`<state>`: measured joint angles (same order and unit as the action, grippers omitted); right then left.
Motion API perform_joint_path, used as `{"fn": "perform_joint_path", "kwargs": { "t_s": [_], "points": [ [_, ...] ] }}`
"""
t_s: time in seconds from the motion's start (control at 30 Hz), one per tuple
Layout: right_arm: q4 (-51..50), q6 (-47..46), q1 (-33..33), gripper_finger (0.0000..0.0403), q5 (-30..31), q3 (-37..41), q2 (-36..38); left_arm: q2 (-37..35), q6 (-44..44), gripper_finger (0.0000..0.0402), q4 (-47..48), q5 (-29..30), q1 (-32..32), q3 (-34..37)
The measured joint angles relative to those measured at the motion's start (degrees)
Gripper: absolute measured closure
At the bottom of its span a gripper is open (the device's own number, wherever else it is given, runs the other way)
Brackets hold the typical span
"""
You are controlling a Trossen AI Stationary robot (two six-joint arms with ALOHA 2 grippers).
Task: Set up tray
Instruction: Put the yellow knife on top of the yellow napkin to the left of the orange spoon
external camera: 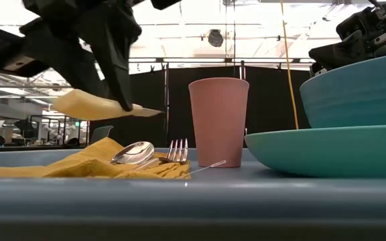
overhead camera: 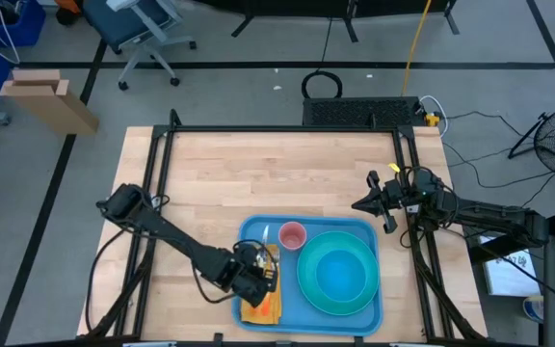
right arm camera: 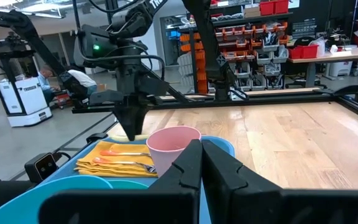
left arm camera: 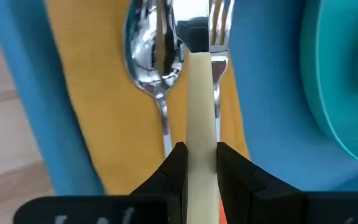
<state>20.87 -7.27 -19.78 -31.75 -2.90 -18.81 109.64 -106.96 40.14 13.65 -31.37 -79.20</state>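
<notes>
The blue tray (overhead camera: 254, 231) lies at the table's near edge. On it sit a turquoise plate (overhead camera: 308, 289) with a teal bowl (overhead camera: 337, 275) in it, a pink cup (overhead camera: 292, 234) and a yellow napkin (left arm camera: 98, 93). A spoon (left arm camera: 145, 50) and a fork (left arm camera: 219, 37) lie side by side on the napkin. My left gripper (left arm camera: 201, 152) hovers over the napkin, shut on a knife with a cream handle (external camera: 89, 104). My right gripper (overhead camera: 359, 204) waits shut over the bare table, beyond the tray's far right corner. My left gripper pinches the knife's cream handle (left arm camera: 201, 134) between its two fingers (left arm camera: 169, 168). The fingers come slanting down from above and cross the handle. The knife is lifted clear above the napkin, nearly level, and its metal blade (external camera: 149, 112) points toward the cup.
The pink cup (external camera: 218, 120) stands upright just past the fork's tines, close to the knife's blade. The plate (external camera: 334, 150) and bowl (external camera: 360, 90) fill the tray's right half. Bare wood spreads over the table's far half (overhead camera: 277, 169).
</notes>
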Motion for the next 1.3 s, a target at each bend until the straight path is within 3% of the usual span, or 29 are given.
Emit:
{"fn": "perform_joint_path", "kwargs": {
  "t_s": [0.37,0.57,1.07,1.3],
  "points": [
    [-1.1,0.9,0.0,0.0403,0.0,0.0,0.0,2.6,-13.5,0.0344,0.2,1.4,-4.7,-0.1],
    [-1.2,0.9,0.0,0.0403,0.0,0.0,0.0,7.0,-14.4,0.0344,-4.4,-0.6,-4.7,-0.1],
    [-1.4,0.9,0.0,0.0403,0.0,0.0,0.0,6.9,-20.8,0.0344,-1.3,0.1,-8.3,-0.2],
    [-1.4,0.9,0.0,0.0403,-0.1,0.0,0.0,6.9,-18.6,0.0344,-0.6,-0.9,-7.9,-0.2]
  ]
}}
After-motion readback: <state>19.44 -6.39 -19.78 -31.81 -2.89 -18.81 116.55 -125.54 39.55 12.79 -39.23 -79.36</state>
